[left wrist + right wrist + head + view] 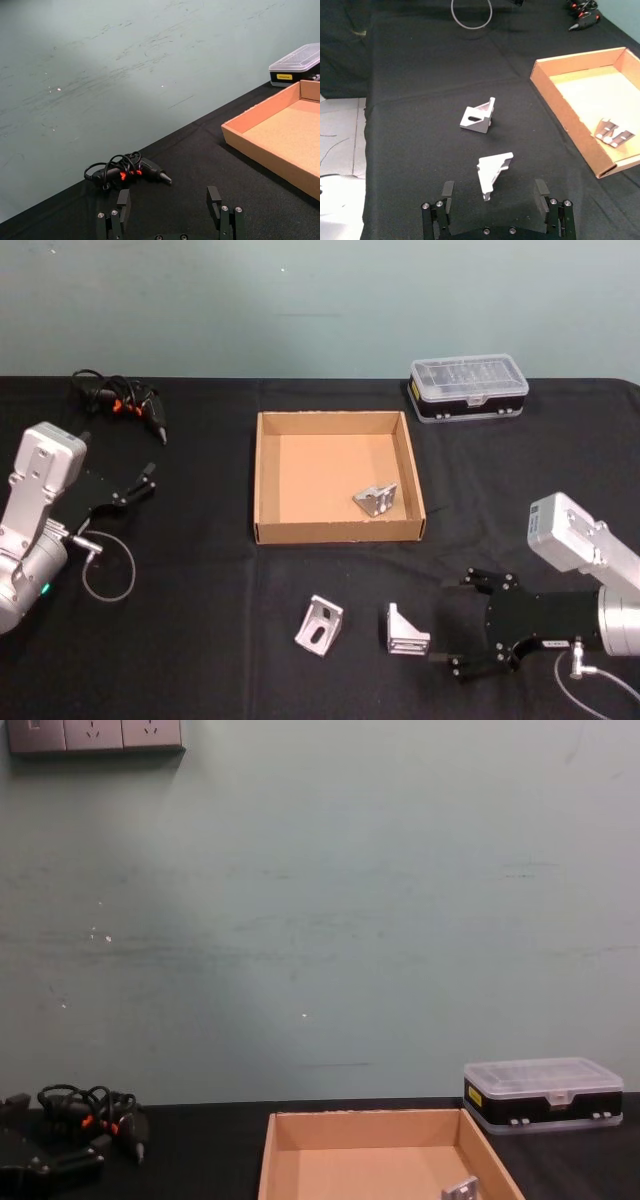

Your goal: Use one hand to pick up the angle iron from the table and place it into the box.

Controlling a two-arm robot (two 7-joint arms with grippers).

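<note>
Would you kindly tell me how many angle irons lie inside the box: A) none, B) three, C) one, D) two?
C: one angle iron lies in the box; a second angle iron and a third angle iron rest on the table before it.

No lettering, number or brand can be read. One printed mark is a small yellow label (283, 77) with dark print, on the black base of the clear-lidded plastic case (468, 388), at its left end. The case stands at the far right of the table (200, 640), just beyond the far right corner of the box (262, 480). The label's print is too small to make out.
</note>
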